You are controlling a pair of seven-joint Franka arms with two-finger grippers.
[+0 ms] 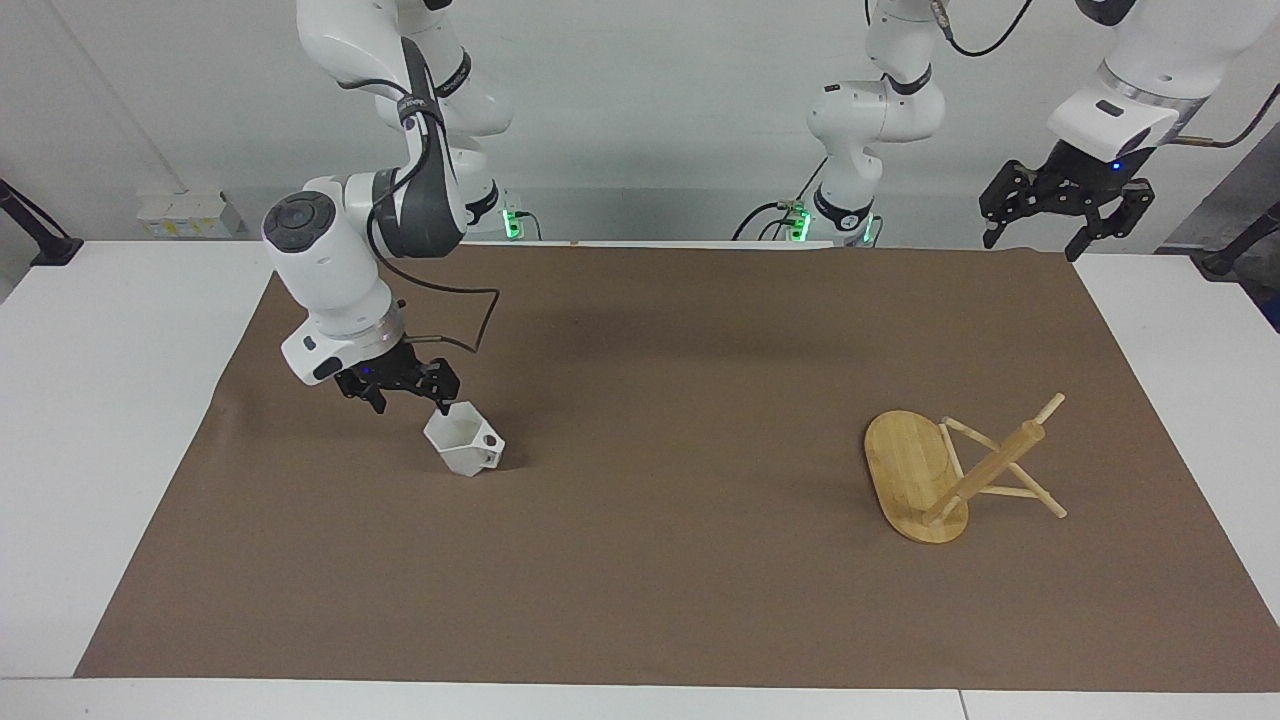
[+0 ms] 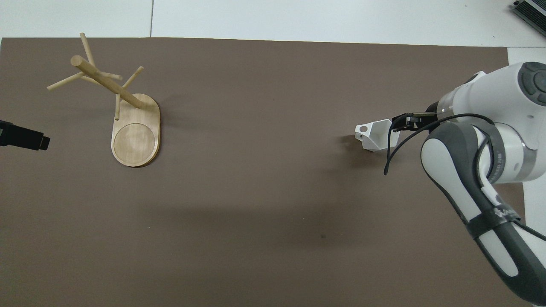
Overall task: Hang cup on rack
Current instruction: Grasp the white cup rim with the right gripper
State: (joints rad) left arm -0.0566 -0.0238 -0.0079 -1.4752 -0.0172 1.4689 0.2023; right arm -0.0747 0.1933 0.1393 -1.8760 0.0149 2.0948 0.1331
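Observation:
The white faceted cup (image 1: 463,440) sits on the brown mat toward the right arm's end, its handle with the round hole pointing toward the left arm's end. It also shows in the overhead view (image 2: 374,136). My right gripper (image 1: 412,404) is open and low, just above the cup's rim on the side toward the right arm's end, one fingertip (image 1: 443,407) over the rim. In the overhead view the right gripper (image 2: 404,123) covers part of the rim. The bamboo rack (image 1: 960,470) stands on its oval base (image 2: 135,140) toward the left arm's end. My left gripper (image 1: 1035,240) waits open, raised near the mat's corner.
The brown mat (image 1: 660,560) covers most of the white table (image 1: 110,400). The left gripper's tip (image 2: 23,139) shows at the overhead view's edge beside the rack. The right arm's cable (image 2: 390,151) hangs close to the cup.

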